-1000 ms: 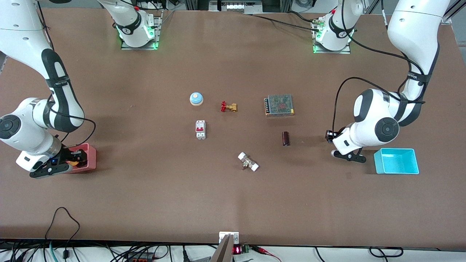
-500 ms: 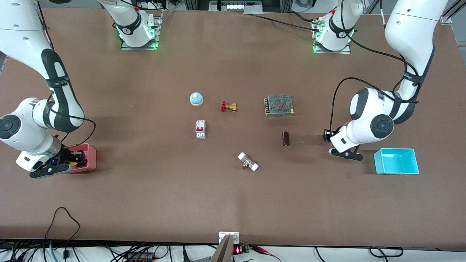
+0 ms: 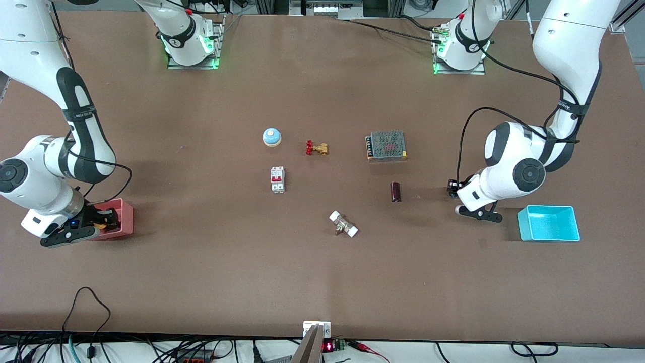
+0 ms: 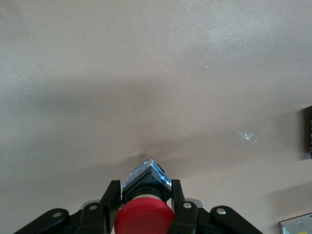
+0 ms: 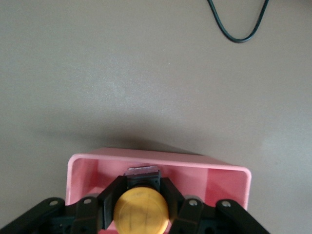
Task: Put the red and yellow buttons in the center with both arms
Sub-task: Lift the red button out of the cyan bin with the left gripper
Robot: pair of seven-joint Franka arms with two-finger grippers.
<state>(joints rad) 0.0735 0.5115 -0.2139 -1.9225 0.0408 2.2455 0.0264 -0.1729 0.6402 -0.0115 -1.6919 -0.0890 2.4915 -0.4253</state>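
Observation:
The red button (image 4: 144, 217), a red cap on a dark bluish body, sits between the fingers of my left gripper (image 4: 145, 202), which is shut on it. That gripper (image 3: 455, 188) hangs over bare brown table between a dark cylinder and the cyan tray (image 3: 548, 223). The yellow button (image 5: 141, 210) is clamped in my right gripper (image 5: 141, 197), down inside the pink tray (image 5: 234, 180). In the front view the right gripper (image 3: 103, 220) is at the pink tray (image 3: 125, 218), at the right arm's end of the table. The table's center (image 3: 327, 186) holds small hardware parts.
Around the middle lie a pale-blue dome (image 3: 271, 136), a brass valve with a red handle (image 3: 316, 148), a white breaker (image 3: 277, 179), a meshed metal box (image 3: 386, 145), a dark cylinder (image 3: 396, 192) and a white-ended fitting (image 3: 343, 224). Cables hang past the table's front edge.
My right gripper has shut on the yellow button in the pink tray. The left arm carried the red button a little away from the cyan tray, then stopped.

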